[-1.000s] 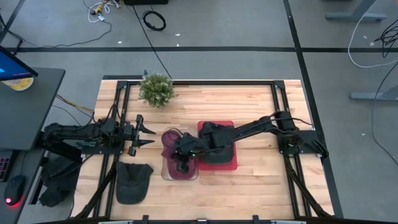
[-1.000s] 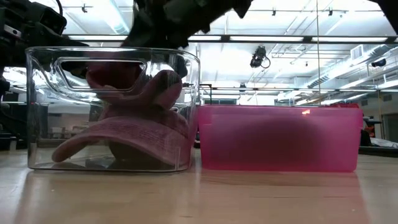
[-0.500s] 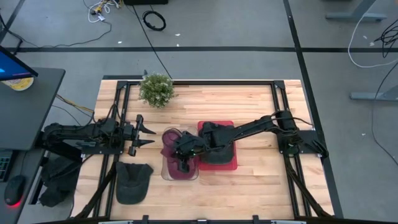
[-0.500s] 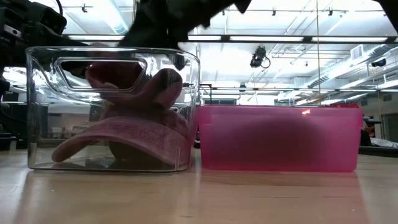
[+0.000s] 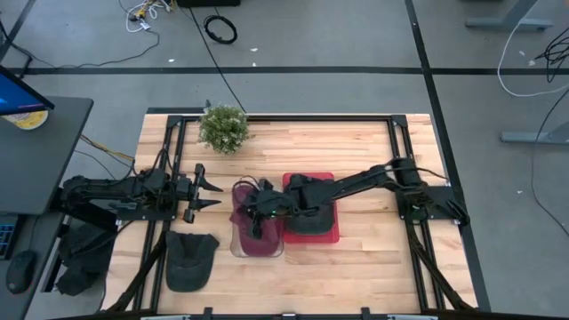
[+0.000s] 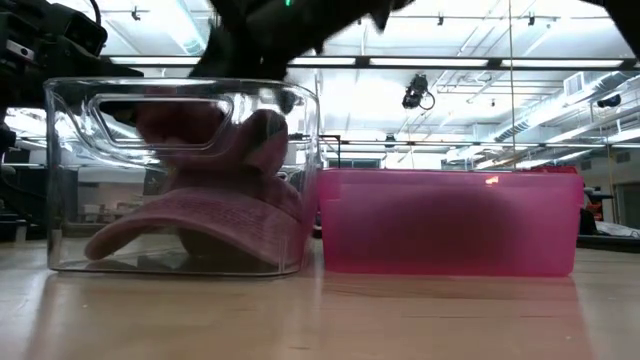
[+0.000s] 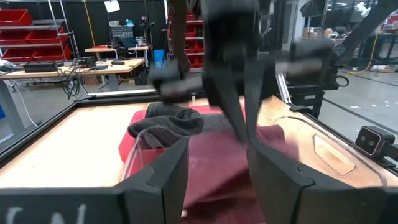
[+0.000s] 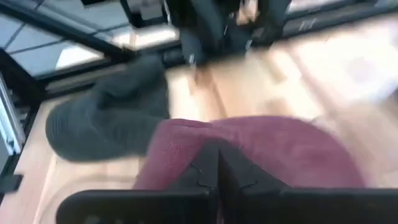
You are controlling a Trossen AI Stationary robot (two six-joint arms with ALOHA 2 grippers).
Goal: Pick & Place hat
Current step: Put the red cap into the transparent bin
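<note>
A maroon hat lies inside a clear bin, brim down on the bin's floor. My right gripper is shut on the hat's cloth. In the low view the right gripper stands above the bin's rim, its fingers on the cloth. My left gripper waits open, left of the bin, pointing at it. A dark hat sits in the pink bin.
A second dark hat lies on the table near its near-left corner. A small potted plant stands by the far edge. The two bins stand side by side mid-table. Bare wood lies to their right and along the near edge.
My right gripper has risen out of the clear bin and drawn a little toward the table's far edge. The maroon hat has stayed in the bin.
</note>
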